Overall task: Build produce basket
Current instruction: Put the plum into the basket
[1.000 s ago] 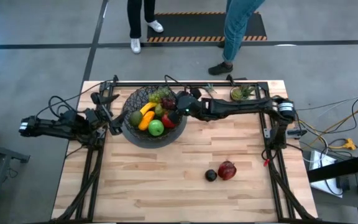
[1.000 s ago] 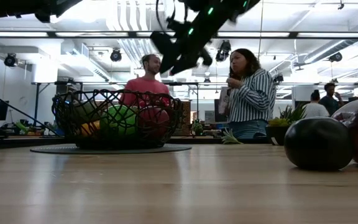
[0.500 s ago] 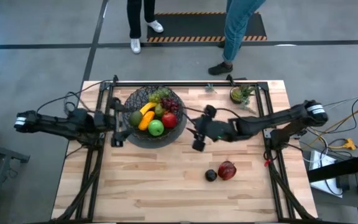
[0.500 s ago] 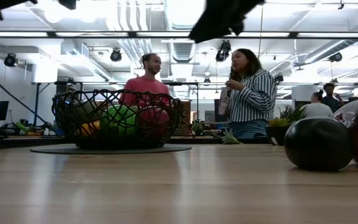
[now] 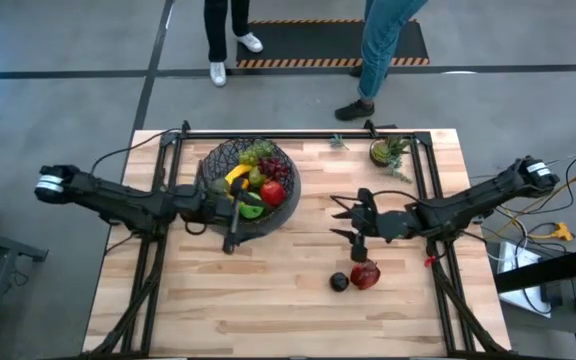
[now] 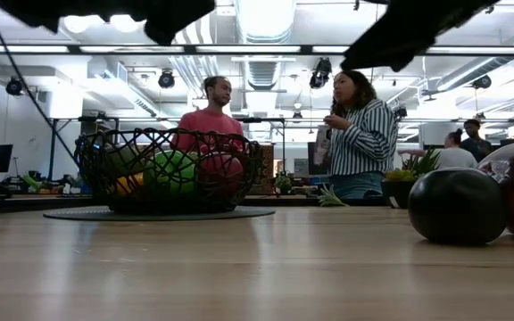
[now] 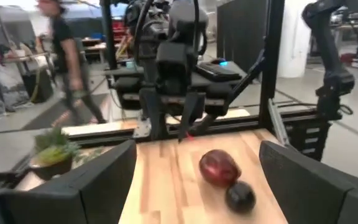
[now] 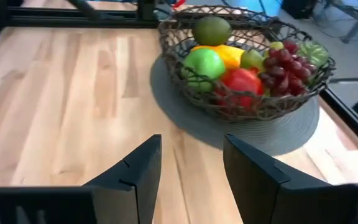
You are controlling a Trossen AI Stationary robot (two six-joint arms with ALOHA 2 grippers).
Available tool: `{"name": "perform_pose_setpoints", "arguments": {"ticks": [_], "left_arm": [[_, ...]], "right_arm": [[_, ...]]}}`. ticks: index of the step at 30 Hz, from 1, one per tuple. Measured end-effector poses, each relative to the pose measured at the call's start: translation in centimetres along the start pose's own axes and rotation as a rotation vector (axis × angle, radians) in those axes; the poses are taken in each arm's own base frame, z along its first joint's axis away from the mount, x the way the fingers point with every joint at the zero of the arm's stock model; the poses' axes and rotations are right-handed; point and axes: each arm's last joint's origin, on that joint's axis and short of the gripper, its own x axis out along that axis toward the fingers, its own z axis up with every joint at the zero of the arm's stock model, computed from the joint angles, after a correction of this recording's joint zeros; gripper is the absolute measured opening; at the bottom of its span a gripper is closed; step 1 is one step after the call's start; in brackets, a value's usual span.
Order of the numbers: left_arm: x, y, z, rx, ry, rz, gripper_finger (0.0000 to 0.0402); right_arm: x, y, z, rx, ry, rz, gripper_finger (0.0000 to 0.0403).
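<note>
The black wire-mesh basket (image 5: 249, 188) sits on its round grey mat at the far left of the wooden bench (image 5: 298, 300), and it is well loaded: a green apple (image 8: 205, 63), a red apple (image 8: 243, 81), a yellow banana (image 8: 224, 55), an avocado (image 8: 211, 28) and bunches of dark red grapes (image 8: 283, 63) and green grapes (image 8: 311, 50). Two pieces are out on the bare wood, near and to the right: a dark red apple (image 5: 365, 273) with a small black fruit (image 5: 339, 282) touching it on its left.

The right gripper (image 5: 347, 221) hangs over the bench right of the basket and just on the far side of that loose pair, fingers apart, nothing between them. The left gripper (image 5: 230, 235) is over the near rim of the basket, fingers spread wide and empty in its wrist view.

A small green potted plant (image 5: 389, 150) stands at the far right edge of the bench. Beyond the bench, a person in a red shirt (image 6: 211, 125) and a person in a striped shirt (image 6: 357, 138) stand in the room.
</note>
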Motion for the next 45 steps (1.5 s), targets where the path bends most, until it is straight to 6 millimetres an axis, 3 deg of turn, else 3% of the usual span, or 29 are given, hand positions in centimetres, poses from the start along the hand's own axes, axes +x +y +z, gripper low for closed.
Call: {"name": "perform_pose_setpoints", "arguments": {"ticks": [6, 10, 18, 27, 34, 45], "left_arm": [[3.5, -1.2, 0.9, -0.005, 0.082, -0.049, 0.0322], [5.7, -2.1, 1.4, -0.003, 0.109, -0.077, 0.0322], [10.2, -4.6, 0.1, -0.003, 0.179, -0.109, 0.0322], [15.9, -8.5, -3.3, -0.003, 0.268, -0.143, 0.0322], [19.1, -11.2, -7.1, 0.040, 0.339, -0.092, 0.0322], [22.7, -11.3, -12.1, 0.014, 0.406, 0.020, 0.0322]], "right_arm": [[-1.7, 0.6, -1.4, -0.107, -0.069, 0.065, 0.0150], [-2.4, 0.5, -2.2, -0.172, -0.225, 0.085, 0.0144], [-3.0, -0.9, -4.0, -0.203, -0.565, 0.047, 0.0132], [-2.6, -2.3, -5.2, -0.197, -0.603, 0.035, 0.0121], [-3.9, -2.6, -4.7, -0.191, -0.672, 0.051, 0.0114], [-4.7, -2.8, -5.7, -0.198, -0.703, 0.133, 0.0089]]}}
